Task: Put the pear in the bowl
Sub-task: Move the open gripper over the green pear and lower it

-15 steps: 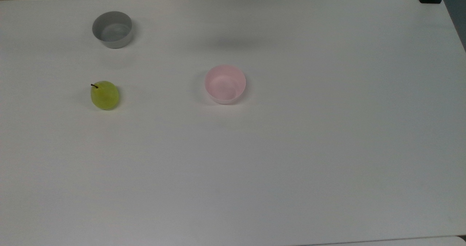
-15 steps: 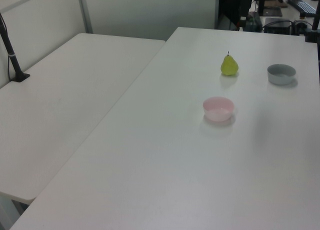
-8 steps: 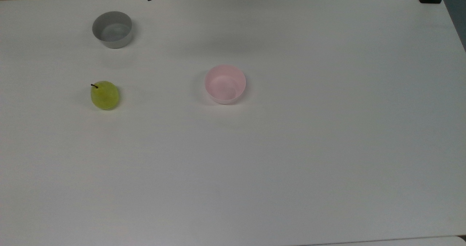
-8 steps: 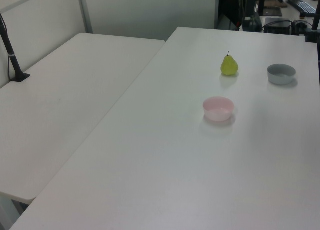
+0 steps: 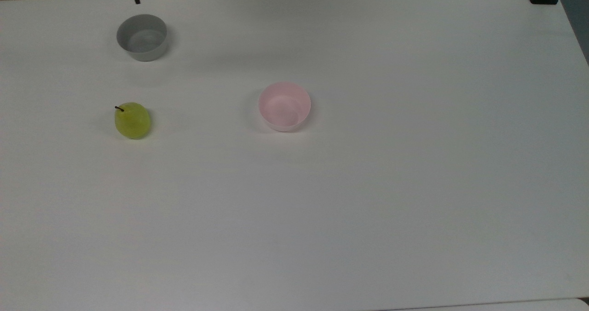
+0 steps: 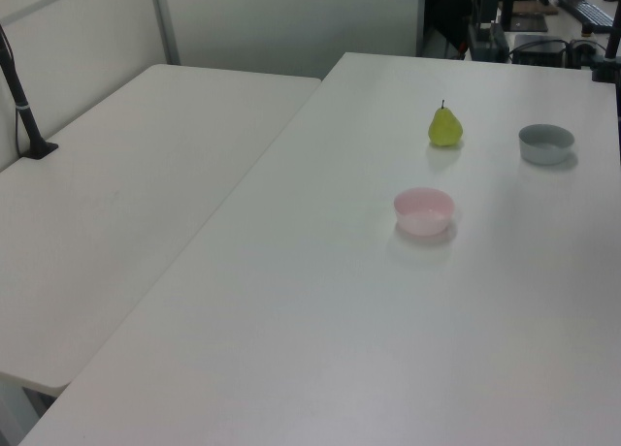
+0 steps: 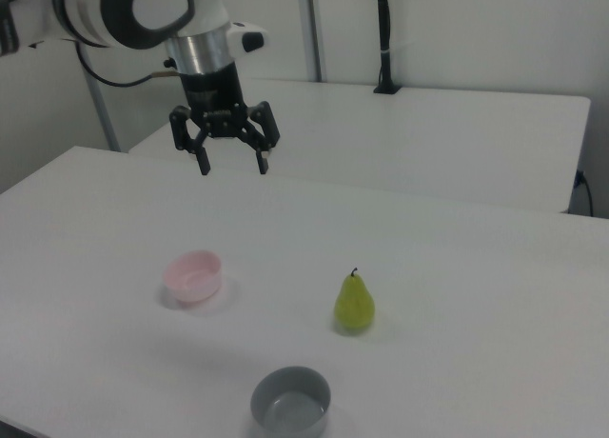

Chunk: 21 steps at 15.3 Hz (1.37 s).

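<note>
White tabletop (image 5: 368, 187) stretches across the top view, carrying three small things: one pear, one pink bowl and one grey bowl.

One yellow-green pear (image 5: 132, 120) stands upright on the table toward the top view's left, its short dark stem pointing up. One pale pink bowl (image 5: 285, 106) sits near the middle of the top view, well apart from the pear, and it holds nothing. One grey bowl (image 5: 141, 37) sits near the table's far edge in the top view, beyond the pear, also holding nothing.

From the left view, the pear (image 6: 445, 127), the pink bowl (image 6: 424, 211) and the grey bowl (image 6: 546, 143) appear on the right-hand table. A second white table (image 6: 116, 204) adjoins it on the left view's left, and a dark post (image 6: 21, 97) stands on that second table.

From the right view, the robot arm (image 7: 133, 14) reaches in from the upper left. Its black gripper (image 7: 233, 162) hangs in the air, pointing down, above the far part of the table and higher than the pink bowl (image 7: 194, 275). Its two fingers are spread apart with nothing between them. Here the pear (image 7: 354, 304) stands to the right of the pink bowl, and the grey bowl (image 7: 291, 401) sits nearest the camera.
</note>
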Motion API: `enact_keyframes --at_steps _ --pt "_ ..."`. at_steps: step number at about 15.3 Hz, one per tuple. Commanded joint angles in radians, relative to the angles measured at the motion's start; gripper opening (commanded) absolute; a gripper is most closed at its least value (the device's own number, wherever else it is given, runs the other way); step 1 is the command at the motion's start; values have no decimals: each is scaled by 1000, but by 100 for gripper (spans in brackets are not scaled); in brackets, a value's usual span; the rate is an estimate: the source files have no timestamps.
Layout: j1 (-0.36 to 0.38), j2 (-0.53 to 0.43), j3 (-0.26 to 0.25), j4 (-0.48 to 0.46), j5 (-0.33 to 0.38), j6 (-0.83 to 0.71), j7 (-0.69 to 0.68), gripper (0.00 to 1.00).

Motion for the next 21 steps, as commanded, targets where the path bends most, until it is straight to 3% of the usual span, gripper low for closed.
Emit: enact_keyframes --at_steps 1,9,13,21 --pt "11 71 -48 33 -17 43 -12 100" --pt "-7 195 -132 31 -1 200 126 100" --pt "-32 276 -132 25 -1 260 206 100" --pt "-47 413 -131 -15 -3 426 223 100"
